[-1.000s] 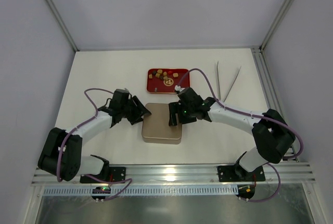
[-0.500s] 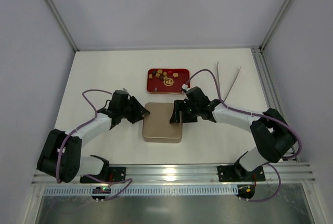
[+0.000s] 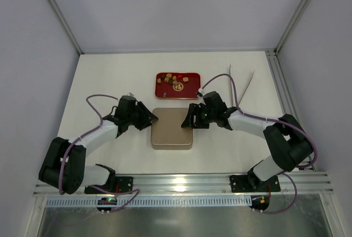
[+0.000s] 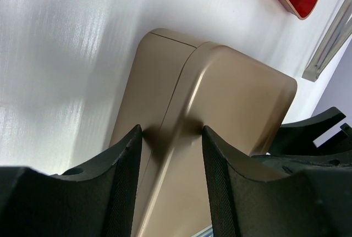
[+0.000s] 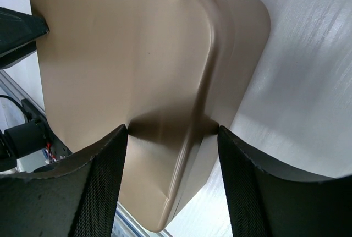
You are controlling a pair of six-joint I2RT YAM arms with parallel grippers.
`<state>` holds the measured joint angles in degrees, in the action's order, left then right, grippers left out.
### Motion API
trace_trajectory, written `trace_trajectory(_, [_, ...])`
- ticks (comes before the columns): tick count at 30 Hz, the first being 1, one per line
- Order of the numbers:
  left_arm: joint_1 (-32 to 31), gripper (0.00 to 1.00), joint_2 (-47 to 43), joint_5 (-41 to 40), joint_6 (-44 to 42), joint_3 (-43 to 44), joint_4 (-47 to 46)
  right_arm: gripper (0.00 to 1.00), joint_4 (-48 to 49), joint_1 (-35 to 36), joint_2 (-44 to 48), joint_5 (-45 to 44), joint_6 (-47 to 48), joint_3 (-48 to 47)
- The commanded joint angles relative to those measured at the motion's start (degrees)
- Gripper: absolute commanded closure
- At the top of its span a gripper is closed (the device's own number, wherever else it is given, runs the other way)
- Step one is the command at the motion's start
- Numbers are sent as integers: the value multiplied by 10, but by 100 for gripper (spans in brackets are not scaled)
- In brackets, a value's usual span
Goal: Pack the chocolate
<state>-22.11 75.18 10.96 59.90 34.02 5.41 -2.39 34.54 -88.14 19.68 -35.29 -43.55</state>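
Opening the tin (image 3: 171, 130); chocolate (image 3: 175, 79) sits at its 12 o'clock.
Left gripper (image 3: 152, 119) pinches the 9 o'clock edge; right gripper (image 3: 189, 121) straddles 3 o'clock, grip unclear. Next: lift evenly.

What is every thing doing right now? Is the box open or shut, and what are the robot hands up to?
tan tin: lid on, shut, lying flat.
chocolate: loose pieces in the red tray, none packed yet.
red tray: flat behind the tin, holding the chocolate.
left gripper: fingers astride the tin's left edge, seemingly pinching it.
right gripper: fingers astride the tin's right edge; grip unclear.
thin silvery tongs: lying apart from both arms.
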Motion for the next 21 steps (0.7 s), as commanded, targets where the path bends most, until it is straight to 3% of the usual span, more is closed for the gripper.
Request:
trace_trajectory(1, [-23,55,24,-3,-9,-27,83,52,17,6,-26,-1,4,21])
trace_trajectory(11, [-23,48,23,-5,-27,7,107,69,20,-23,-8,15,3,43])
trace_trajectory(21, [-23,39,20,6,-75,52,135,61,20,-40,17,28,16,31])
